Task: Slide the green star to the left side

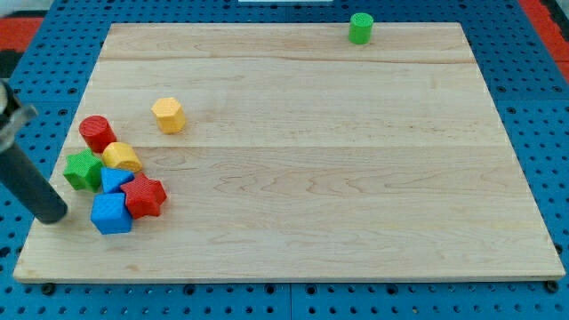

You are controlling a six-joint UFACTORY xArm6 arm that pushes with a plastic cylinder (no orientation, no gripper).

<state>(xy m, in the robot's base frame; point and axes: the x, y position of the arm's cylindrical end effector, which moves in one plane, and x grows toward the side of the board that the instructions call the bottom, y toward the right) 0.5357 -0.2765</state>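
The green star (83, 169) lies near the board's left edge, in a cluster of blocks. My tip (52, 214) is at the view's lower left, just below and left of the green star, a small gap apart from it. Touching the star are a red cylinder (96, 132) above it and a yellow rounded block (121, 157) to its right.
The cluster also holds a blue block (115, 180), a blue cube (111, 213) and a red star (145, 196). A yellow hexagon (168, 115) sits apart, above right. A green cylinder (360, 28) stands at the top edge of the wooden board (311, 178).
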